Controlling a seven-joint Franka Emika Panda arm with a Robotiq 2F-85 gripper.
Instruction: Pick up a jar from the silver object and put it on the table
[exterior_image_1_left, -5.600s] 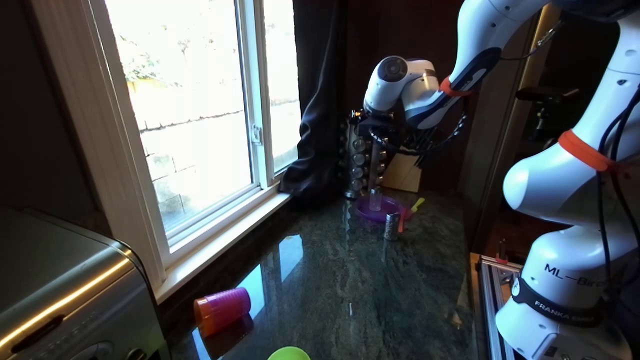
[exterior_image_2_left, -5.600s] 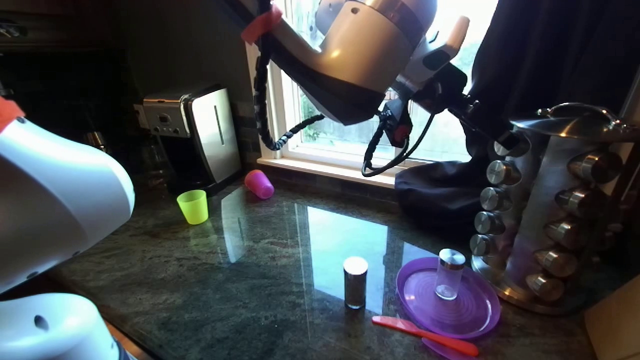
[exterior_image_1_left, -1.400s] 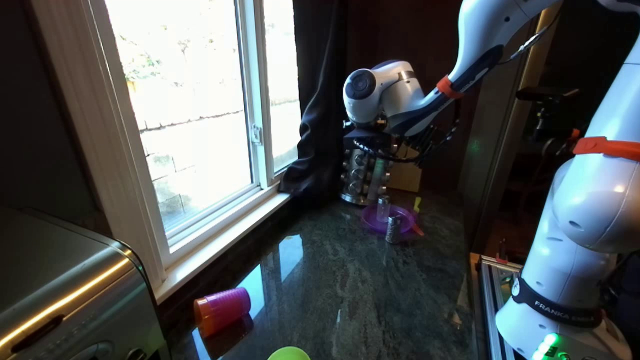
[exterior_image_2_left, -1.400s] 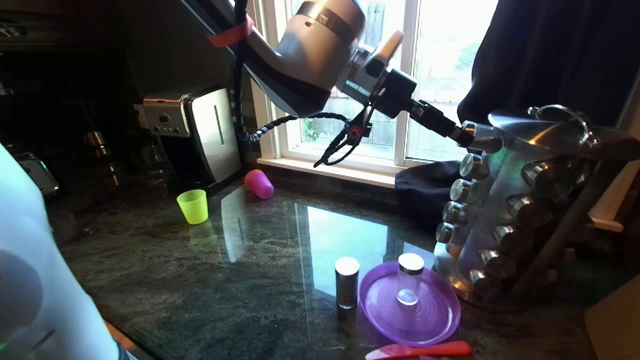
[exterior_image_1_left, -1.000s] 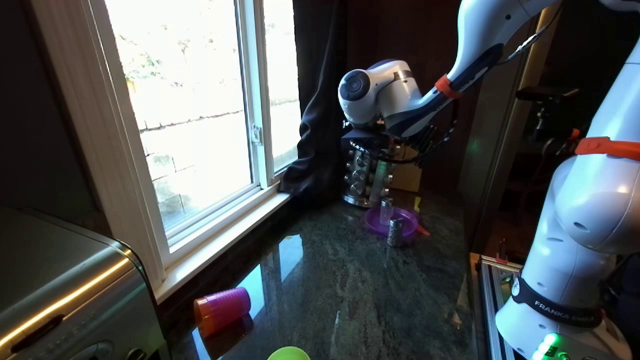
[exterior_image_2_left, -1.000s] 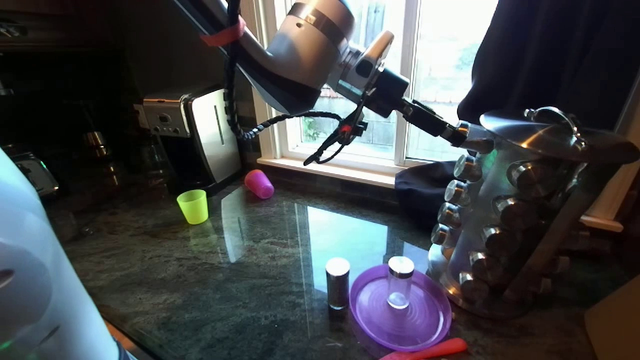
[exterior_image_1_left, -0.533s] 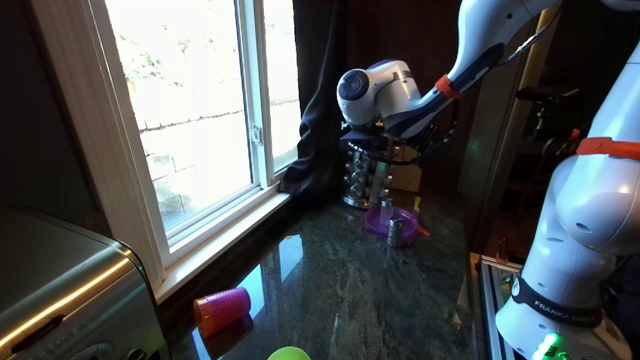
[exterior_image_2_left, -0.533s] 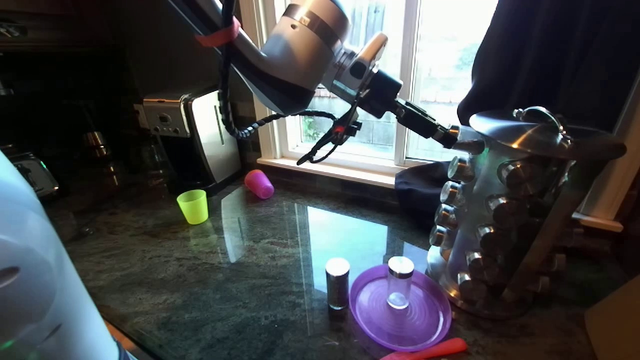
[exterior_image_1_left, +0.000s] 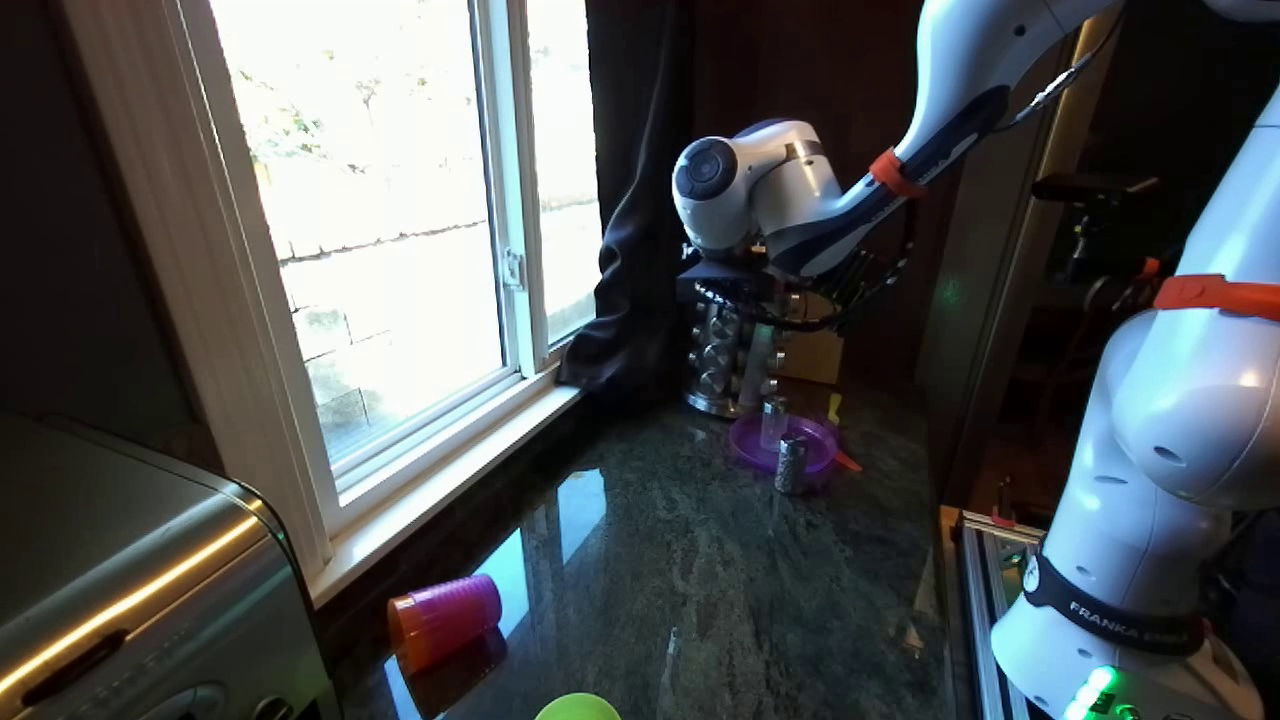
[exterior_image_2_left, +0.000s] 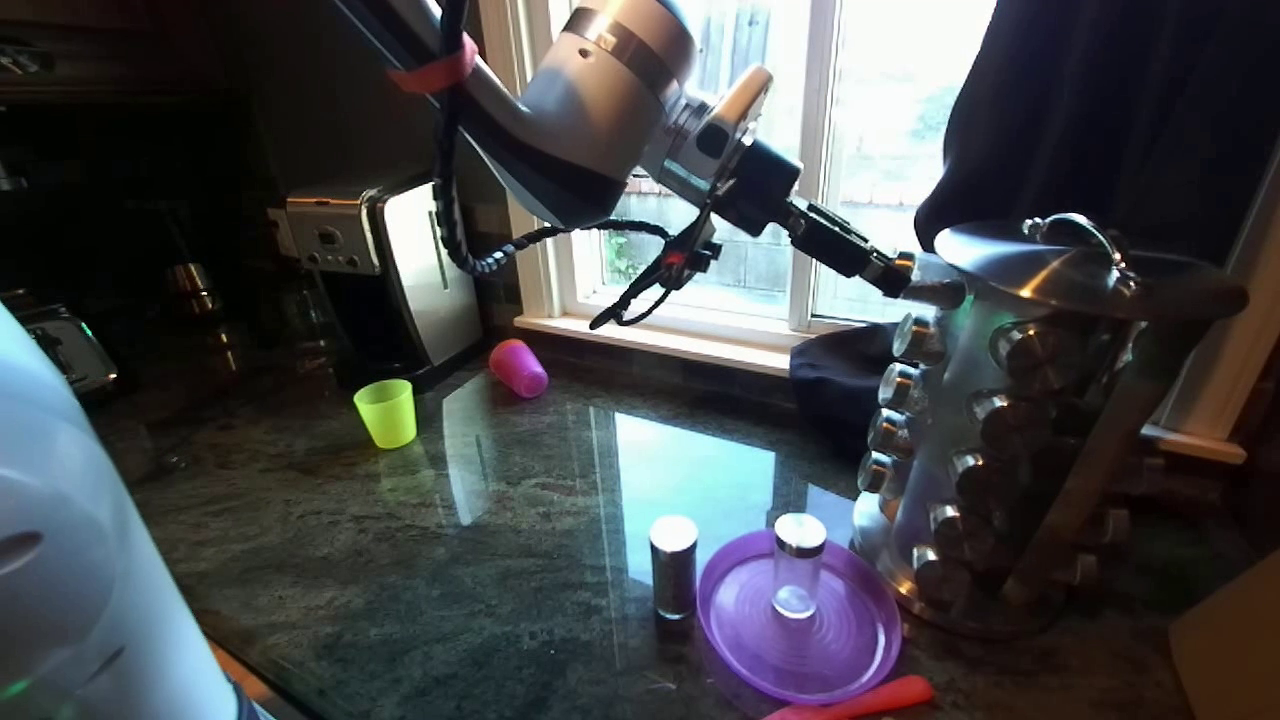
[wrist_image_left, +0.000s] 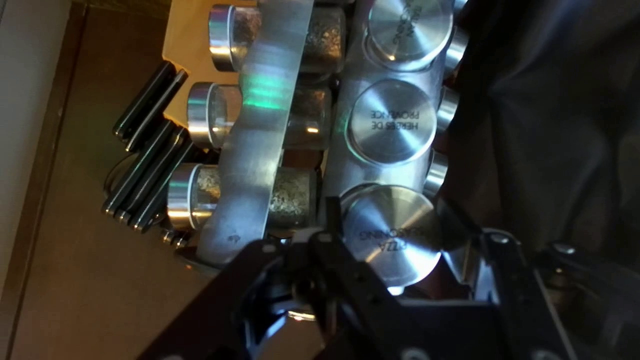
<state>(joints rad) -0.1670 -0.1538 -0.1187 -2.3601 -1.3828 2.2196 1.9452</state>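
Note:
In the wrist view a jar's round steel lid (wrist_image_left: 392, 235) sits between the dark fingertips of my gripper (wrist_image_left: 390, 220), one on each side of it. My gripper (exterior_image_2_left: 890, 280) is shut on this jar, whose clear body (exterior_image_2_left: 938, 291) still reaches into the top row of the silver object (exterior_image_2_left: 1020, 268), a rack with several jars. The table (exterior_image_2_left: 480, 560) is dark, glossy stone. On it stands a dark-filled jar (exterior_image_2_left: 673, 570). Another clear jar (exterior_image_2_left: 797, 575) stands upright on the purple plate (exterior_image_2_left: 730, 640).
Beside the plate lies a red knife (exterior_image_2_left: 880, 696). A yellow-green cup (exterior_image_2_left: 386, 413) and a tipped pink cup (exterior_image_2_left: 519, 368) are near the grey appliance (exterior_image_2_left: 430, 270). A black curtain (exterior_image_2_left: 1080, 120) hangs behind the rack, and a knife block (exterior_image_1_left: 812, 350) stands close by.
Over several seconds my gripper has come to the jar and shut on it. The rack, plate, both table jars and knife have shifted left in an exterior view; lately only slightly.

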